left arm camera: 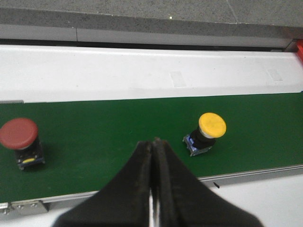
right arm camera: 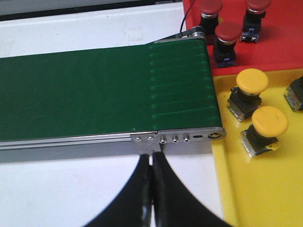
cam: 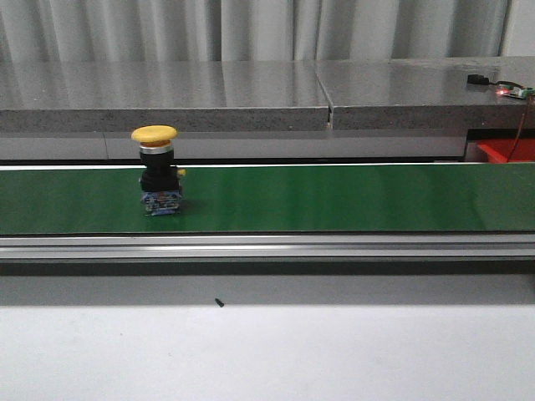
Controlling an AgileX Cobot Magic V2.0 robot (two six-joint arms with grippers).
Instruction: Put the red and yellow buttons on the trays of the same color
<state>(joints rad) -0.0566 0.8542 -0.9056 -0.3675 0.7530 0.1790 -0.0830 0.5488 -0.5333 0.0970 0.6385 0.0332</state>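
A yellow button [cam: 155, 170] stands upright on the green belt [cam: 334, 196] at the left; the left wrist view shows the same yellow button [left arm camera: 208, 132] and a red button [left arm camera: 20, 141] farther along the belt. My left gripper [left arm camera: 153, 142] hangs shut and empty above the belt's near edge, between the two buttons. My right gripper [right arm camera: 151, 157] is shut and empty over the white table by the belt's end. Beyond that end lie the yellow tray [right arm camera: 265, 189] with yellow buttons [right arm camera: 266, 128] and the red tray [right arm camera: 279, 47] with red buttons [right arm camera: 226, 41].
A grey stone ledge [cam: 251, 96] runs behind the belt, with a small circuit board and cable [cam: 512, 90] at its right. The belt's aluminium rail [cam: 267, 246] borders the white table [cam: 267, 351]. A corner of the red tray [cam: 506, 151] shows at the far right.
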